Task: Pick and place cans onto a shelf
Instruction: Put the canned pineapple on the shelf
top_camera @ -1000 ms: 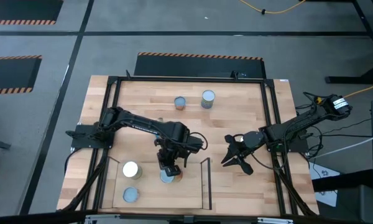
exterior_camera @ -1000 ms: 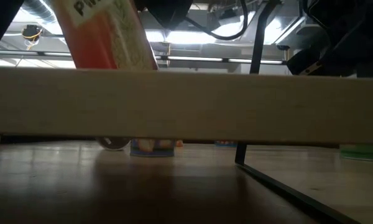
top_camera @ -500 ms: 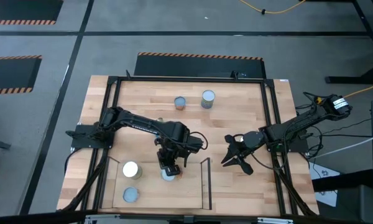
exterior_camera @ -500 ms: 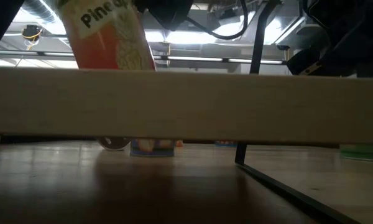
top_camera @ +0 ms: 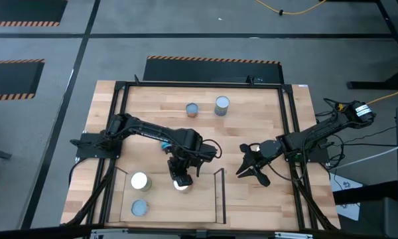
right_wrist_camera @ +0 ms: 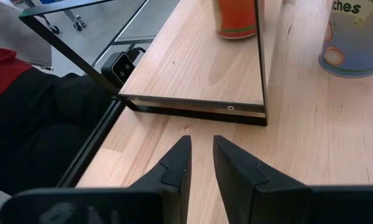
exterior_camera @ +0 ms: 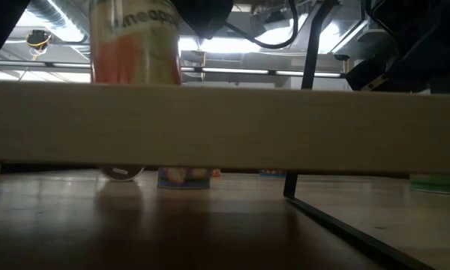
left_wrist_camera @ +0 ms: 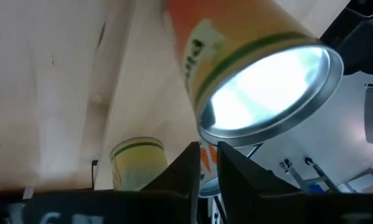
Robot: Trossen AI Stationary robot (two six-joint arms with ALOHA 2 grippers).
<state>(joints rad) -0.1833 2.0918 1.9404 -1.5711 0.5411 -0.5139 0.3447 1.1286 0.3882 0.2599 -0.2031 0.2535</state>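
Three cans stand on the shelf: an orange can, a white-topped can, and a grey-topped can. Two more cans stand near the counter's far edge.

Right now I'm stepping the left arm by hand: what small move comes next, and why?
Probably lift the left gripper straight up. The orange pineapple can stands upright on the shelf with the fingers parted just off its top rim, so a straight rise should clear it without tipping.

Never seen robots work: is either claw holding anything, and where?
Seemingly nothing: left gripper hangs open just off the orange can's top rim; right gripper is open, empty.
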